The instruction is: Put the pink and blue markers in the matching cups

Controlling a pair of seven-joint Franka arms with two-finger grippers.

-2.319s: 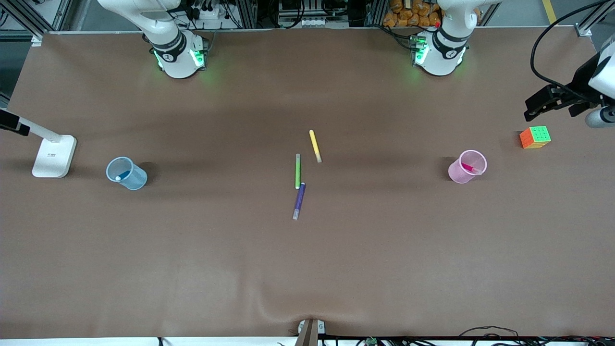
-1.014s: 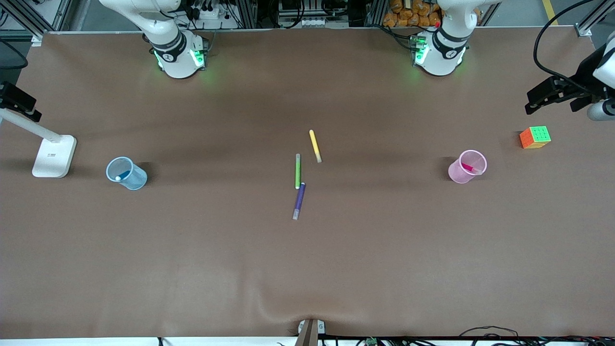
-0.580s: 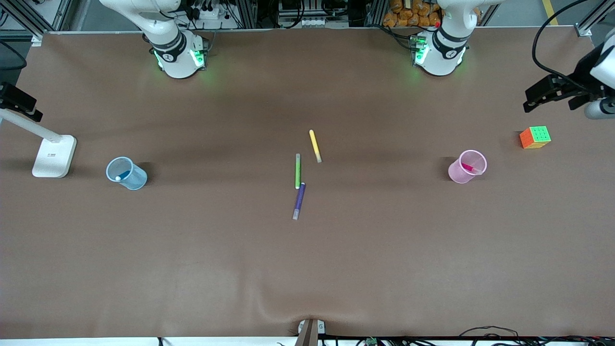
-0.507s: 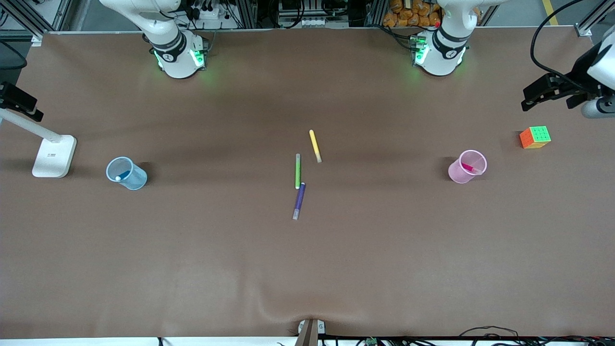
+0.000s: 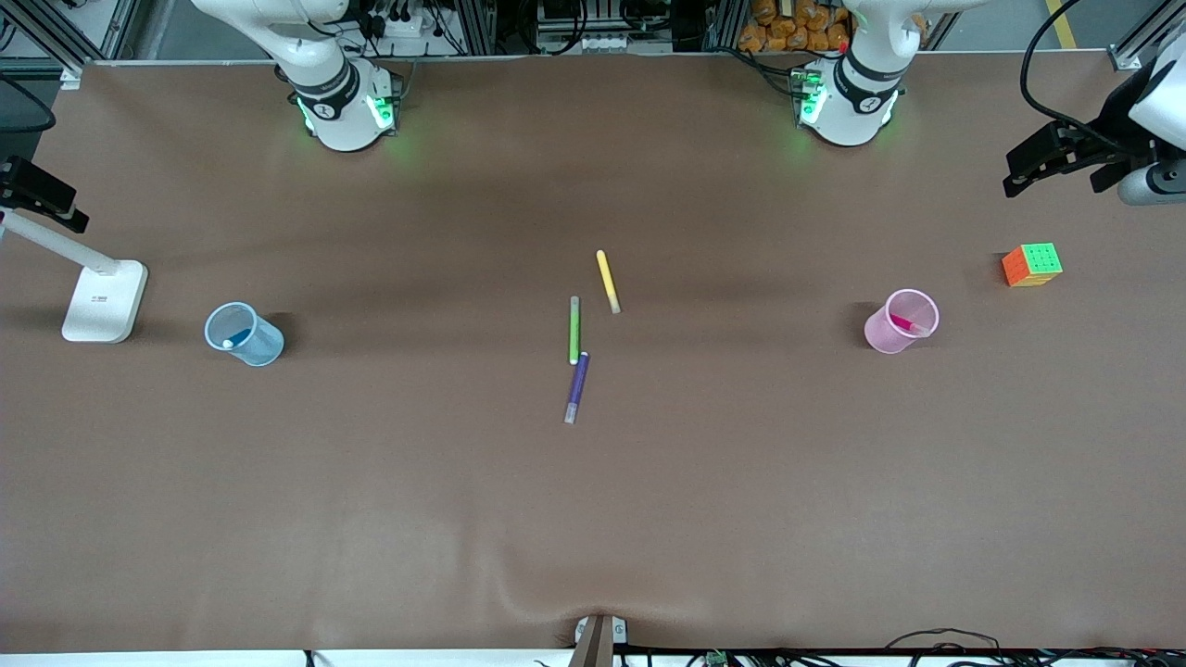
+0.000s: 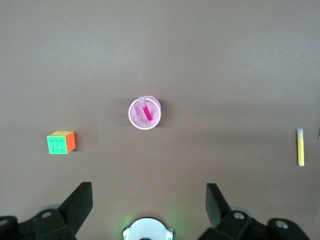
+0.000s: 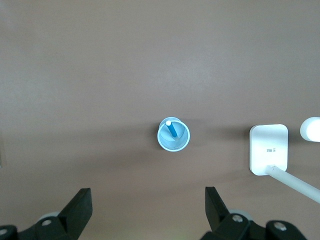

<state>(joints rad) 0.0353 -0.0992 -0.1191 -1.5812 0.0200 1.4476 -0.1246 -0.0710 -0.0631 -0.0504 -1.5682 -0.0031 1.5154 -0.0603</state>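
The pale pink cup (image 5: 901, 321) stands upright toward the left arm's end of the table, with the pink marker (image 5: 904, 323) inside it. The pale blue cup (image 5: 244, 334) stands toward the right arm's end and holds the blue marker (image 5: 237, 337). My left gripper (image 5: 1024, 171) is open and empty, high in the air at that end's edge; its wrist view shows the pink cup (image 6: 145, 113) and pink marker (image 6: 147, 111) far below. My right gripper (image 5: 56, 199) is open and empty, high over the lamp; its wrist view shows the blue cup (image 7: 173, 134) and blue marker (image 7: 172, 129).
A yellow pen (image 5: 607, 280), a green pen (image 5: 574, 330) and a purple pen (image 5: 576, 386) lie at the table's middle. A colour cube (image 5: 1031, 264) sits beside the pink cup, toward the table's end. A white lamp base (image 5: 104, 299) stands beside the blue cup.
Both grippers have drifted a little toward the bases' edge of the table, staying open. The cups, markers and loose pens have not moved.
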